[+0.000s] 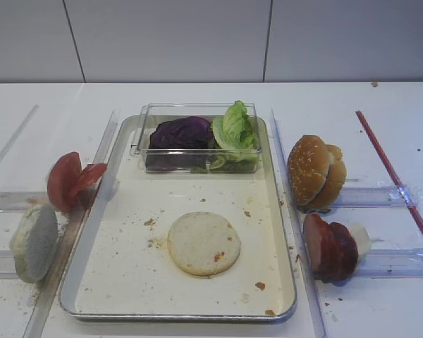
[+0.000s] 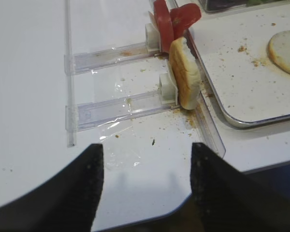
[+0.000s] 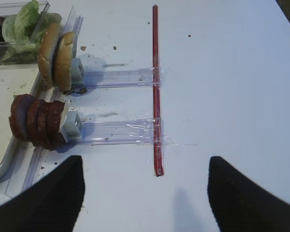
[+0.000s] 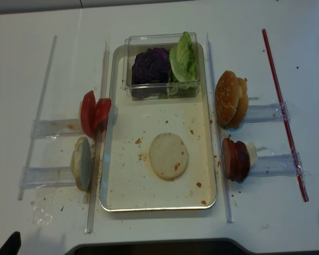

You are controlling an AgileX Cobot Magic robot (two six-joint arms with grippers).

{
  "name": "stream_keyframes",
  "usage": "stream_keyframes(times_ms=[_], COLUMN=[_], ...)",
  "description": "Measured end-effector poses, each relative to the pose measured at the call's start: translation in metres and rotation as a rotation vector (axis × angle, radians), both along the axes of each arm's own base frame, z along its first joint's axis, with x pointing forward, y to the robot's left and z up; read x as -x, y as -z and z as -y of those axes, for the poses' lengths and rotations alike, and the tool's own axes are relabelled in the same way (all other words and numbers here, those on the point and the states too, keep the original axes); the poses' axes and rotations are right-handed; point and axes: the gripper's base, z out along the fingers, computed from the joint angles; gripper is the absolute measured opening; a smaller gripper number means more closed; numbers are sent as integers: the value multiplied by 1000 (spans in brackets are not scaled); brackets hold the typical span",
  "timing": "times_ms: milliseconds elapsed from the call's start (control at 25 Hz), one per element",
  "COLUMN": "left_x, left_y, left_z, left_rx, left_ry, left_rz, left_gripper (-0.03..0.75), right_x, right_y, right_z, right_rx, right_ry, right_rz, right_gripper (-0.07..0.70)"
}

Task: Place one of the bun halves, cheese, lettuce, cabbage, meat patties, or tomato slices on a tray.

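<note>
One pale bun half [image 1: 204,243] lies flat on the metal tray [image 1: 127,282]. A second bun half [image 2: 184,72] stands on edge in a clear holder left of the tray, with the tomato slices [image 2: 171,24] behind it. On the right, the meat patties [image 3: 36,121] stand in a holder with the cheese [image 1: 359,238] against them. Lettuce [image 1: 234,130] and purple cabbage [image 1: 181,132] fill a clear box at the tray's far end. My left gripper [image 2: 146,149] hangs open over the table's front left edge. My right gripper [image 3: 145,162] is open over bare table, right of the patties.
Sesame-seeded domed buns [image 1: 316,172] stand in a holder behind the patties. A red strip [image 3: 156,87] is taped across the right holders' ends. Clear plastic rails [image 1: 289,183] run along both long sides of the tray. Crumbs dot the tray floor.
</note>
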Motion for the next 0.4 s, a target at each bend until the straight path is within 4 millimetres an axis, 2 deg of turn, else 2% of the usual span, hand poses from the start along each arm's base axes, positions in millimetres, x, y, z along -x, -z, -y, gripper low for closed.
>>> stream_keyframes(times_ms=[400], left_x=[0], left_y=[0], left_z=[0], left_rx=[0], left_ry=[0], left_rz=[0], left_gripper=[366], right_x=[0], right_y=[0], right_z=[0], right_rx=[0], right_ry=[0], right_rz=[0], right_gripper=[531])
